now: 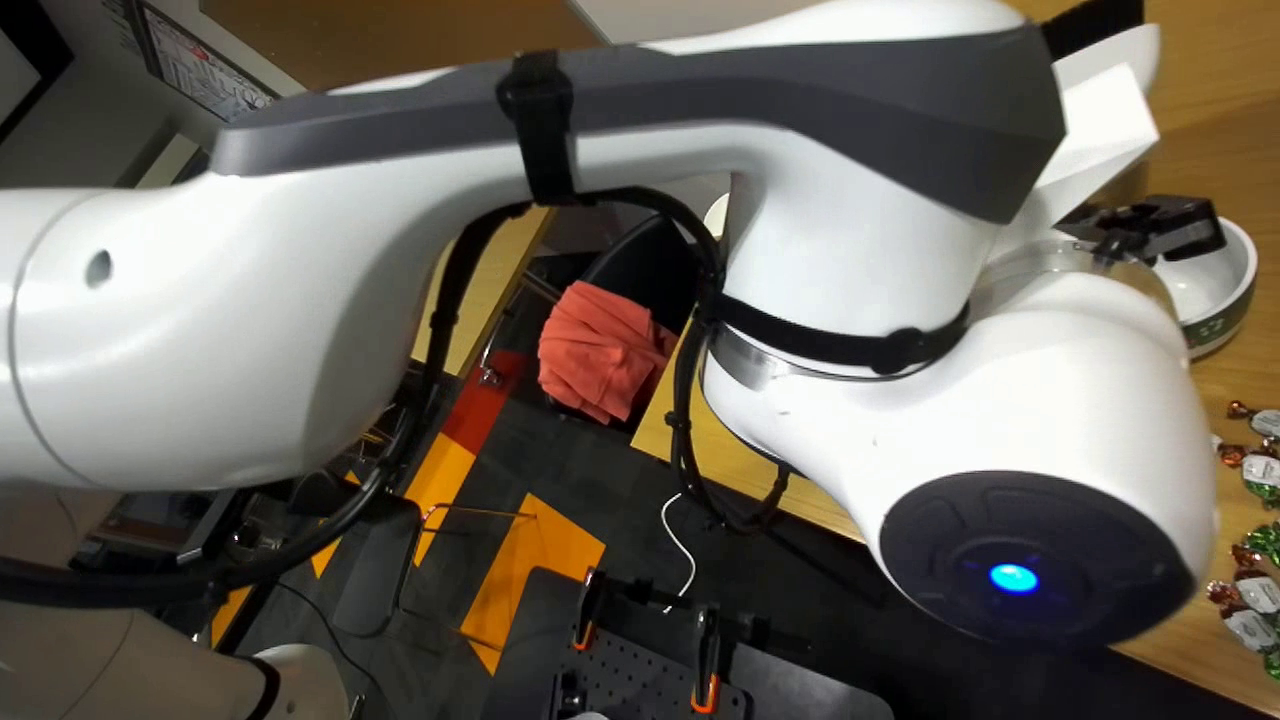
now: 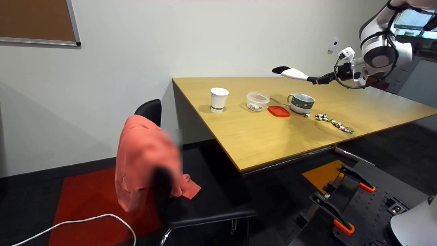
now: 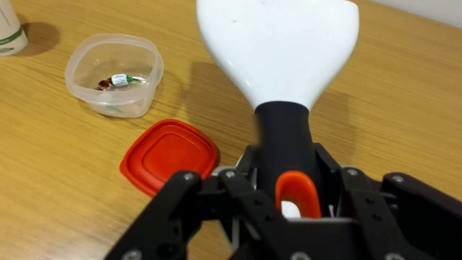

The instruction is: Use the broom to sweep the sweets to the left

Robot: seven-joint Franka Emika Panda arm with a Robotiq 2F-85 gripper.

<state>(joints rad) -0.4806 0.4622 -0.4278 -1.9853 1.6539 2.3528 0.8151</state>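
The broom (image 2: 295, 73) has a white fan-shaped head, black bristles and a short black handle. In the wrist view its white head (image 3: 281, 47) points away from me, and its orange-red handle end lies between the fingers. My gripper (image 2: 316, 81) is shut on the handle and holds the broom above the table, roughly level; the fingers also show in the wrist view (image 3: 287, 160). Several sweets (image 2: 334, 123) lie in a line on the table near its front edge, with one apart beside the mug. Some also show at the edge of an exterior view (image 1: 1257, 590).
A mug (image 2: 301, 104) with a green band stands below the broom. A red lid (image 2: 279, 111) and a clear container (image 3: 148, 103) holding a wrapped sweet (image 3: 119, 80) lie left of it. A paper cup (image 2: 218, 99) stands farther left. A wall (image 2: 239, 41) backs the table.
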